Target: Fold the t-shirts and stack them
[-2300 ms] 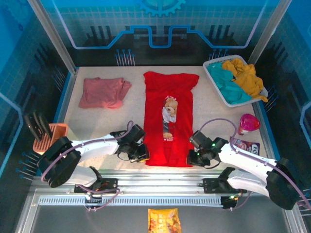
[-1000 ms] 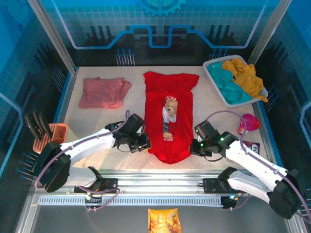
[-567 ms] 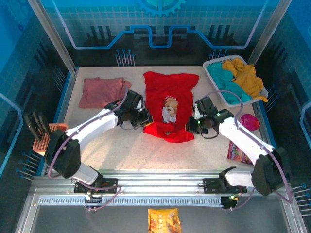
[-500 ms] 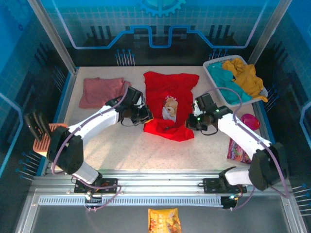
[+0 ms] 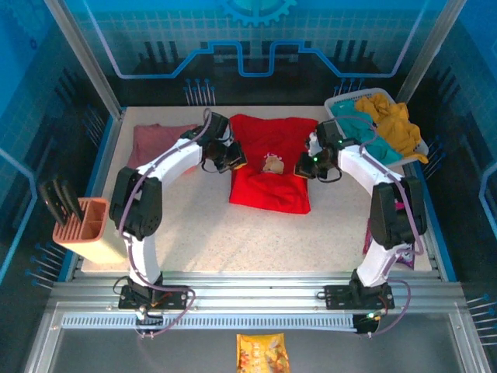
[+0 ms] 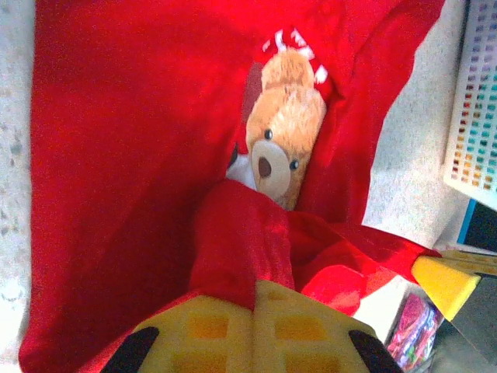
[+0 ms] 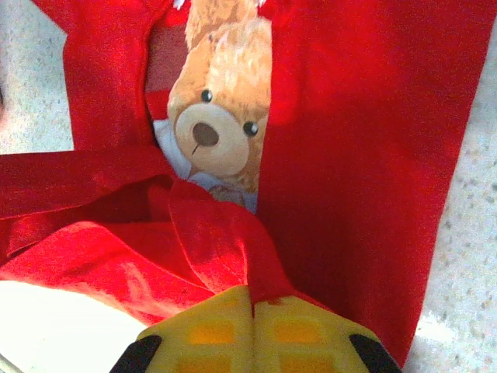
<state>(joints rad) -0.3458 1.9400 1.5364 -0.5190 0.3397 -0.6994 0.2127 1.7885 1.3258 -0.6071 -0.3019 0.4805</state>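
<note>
Left wrist, red shirt (image 6: 140, 155) apparently between fingers (image 6: 206, 342)

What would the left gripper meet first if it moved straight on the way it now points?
Probably the red t-shirt itself: the left gripper, shut on a fold of it, points across the cloth toward the bear print. Its height above the cloth is unclear.

- You have the bear-print t-shirt (image 5: 268, 185) lying mid-table, towards the back.
- To its left, the plain t-shirt (image 5: 147, 140) lies in the far left corner.
- The basket (image 5: 338, 102) sits far right, clothes (image 5: 392, 116) in it.
- The rack (image 5: 87, 230) stands at the left edge.
</note>
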